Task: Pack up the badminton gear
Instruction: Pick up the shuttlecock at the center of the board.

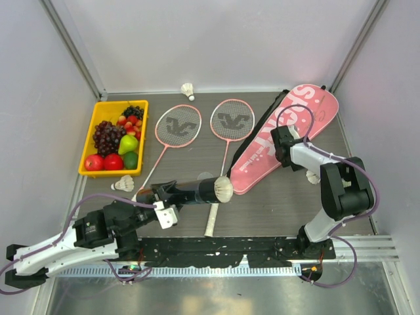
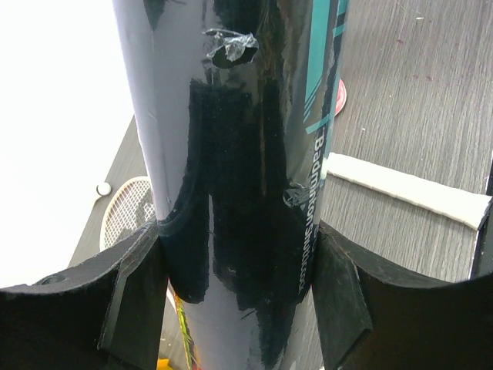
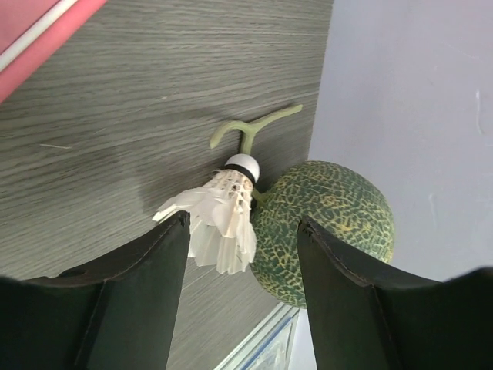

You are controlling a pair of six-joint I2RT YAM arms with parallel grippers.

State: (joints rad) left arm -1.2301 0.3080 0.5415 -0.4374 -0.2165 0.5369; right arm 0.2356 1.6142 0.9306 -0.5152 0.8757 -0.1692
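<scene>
My left gripper [image 1: 167, 195] is shut on the long dark tube [image 1: 197, 191] and holds it level over the table's front. A white shuttlecock [image 1: 224, 189] sits in the tube's right end. In the left wrist view the tube [image 2: 239, 154] fills the gap between both fingers. Two pink rackets [image 1: 178, 128] [image 1: 231, 121] lie side by side at mid table. The pink SPORT bag [image 1: 292, 131] lies at the right. My right gripper [image 3: 243, 221] is open and empty, just short of another shuttlecock [image 3: 223, 212] lying on the table against the green netted melon [image 3: 327, 227].
The yellow fruit tray [image 1: 88, 141] stands at the back left. Loose shuttlecocks lie by the back wall [image 1: 188, 90] and in front of the tray [image 1: 123, 184]. The green melon rests close to the right wall. A racket handle [image 2: 408, 189] lies under the tube.
</scene>
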